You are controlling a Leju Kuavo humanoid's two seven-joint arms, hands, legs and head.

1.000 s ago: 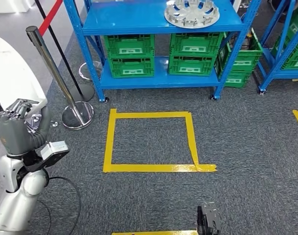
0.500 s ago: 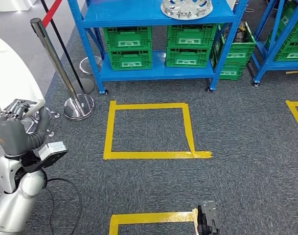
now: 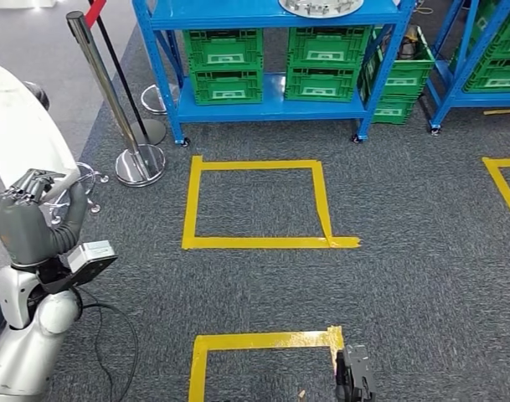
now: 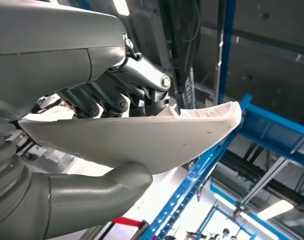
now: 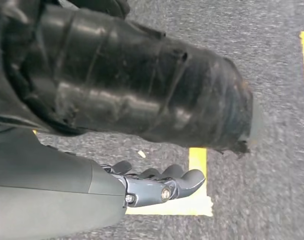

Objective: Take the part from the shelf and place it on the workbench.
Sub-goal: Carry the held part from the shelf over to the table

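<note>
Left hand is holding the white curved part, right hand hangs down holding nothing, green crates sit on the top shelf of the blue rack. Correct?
One error: the green plastic crates sit under the top shelf, on the lower level of the blue metal rack, as the head view shows. The rest holds: the left hand grips the white curved part, and the right hand hangs over the carpet holding nothing.

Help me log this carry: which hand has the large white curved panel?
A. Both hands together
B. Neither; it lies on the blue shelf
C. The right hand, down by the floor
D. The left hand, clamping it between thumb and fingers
D: the left wrist view shows the left hand with its fingers above and its thumb below the large white curved panel, while the right hand hangs with nothing in it over the grey carpet.
</note>
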